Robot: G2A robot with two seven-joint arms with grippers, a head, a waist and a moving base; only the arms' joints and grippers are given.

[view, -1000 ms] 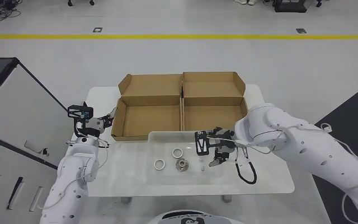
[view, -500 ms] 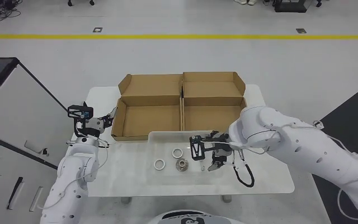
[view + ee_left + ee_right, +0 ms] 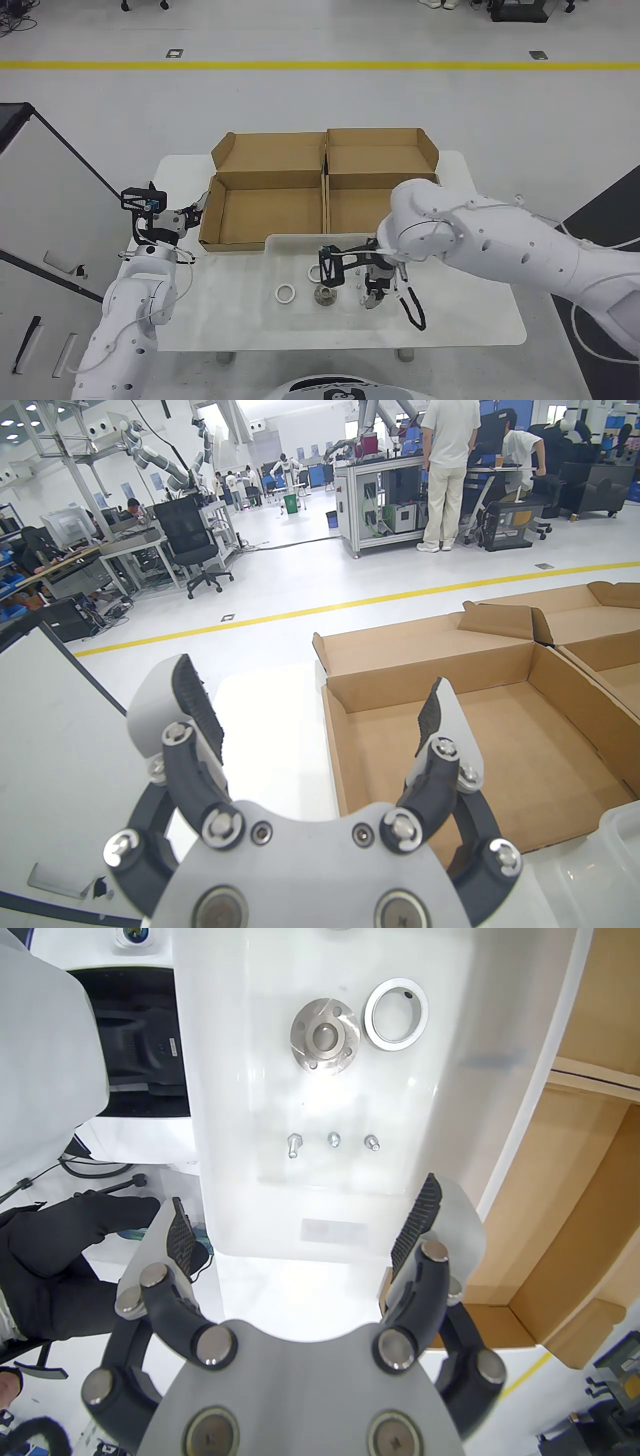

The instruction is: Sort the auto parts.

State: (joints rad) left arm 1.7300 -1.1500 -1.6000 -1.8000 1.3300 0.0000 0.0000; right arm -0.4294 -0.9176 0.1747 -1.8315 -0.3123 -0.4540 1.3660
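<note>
A clear plastic tray (image 3: 290, 250) lies on the white table in front of two cardboard boxes. In it are a metal flange (image 3: 325, 294) (image 3: 325, 1036), a white ring (image 3: 284, 294), a second ring (image 3: 396, 1013) next to the flange, and three small bolts (image 3: 333, 1139) in a row. My right gripper (image 3: 372, 296) (image 3: 305, 1223) hangs open and empty over the tray, just right of the flange, with the bolts ahead of its fingertips. My left gripper (image 3: 195, 213) (image 3: 315, 700) is open and empty, held beside the left box's outer wall.
The left cardboard box (image 3: 265, 215) (image 3: 480, 740) and the right one (image 3: 380, 207) stand side by side behind the tray, lids folded back, nothing inside. A black cable loop (image 3: 411, 308) hangs from the right wrist over the tray's right part.
My right arm has swung left across the tray, bringing its open gripper from the tray's right part to just beside the flange. The left arm has kept still.
</note>
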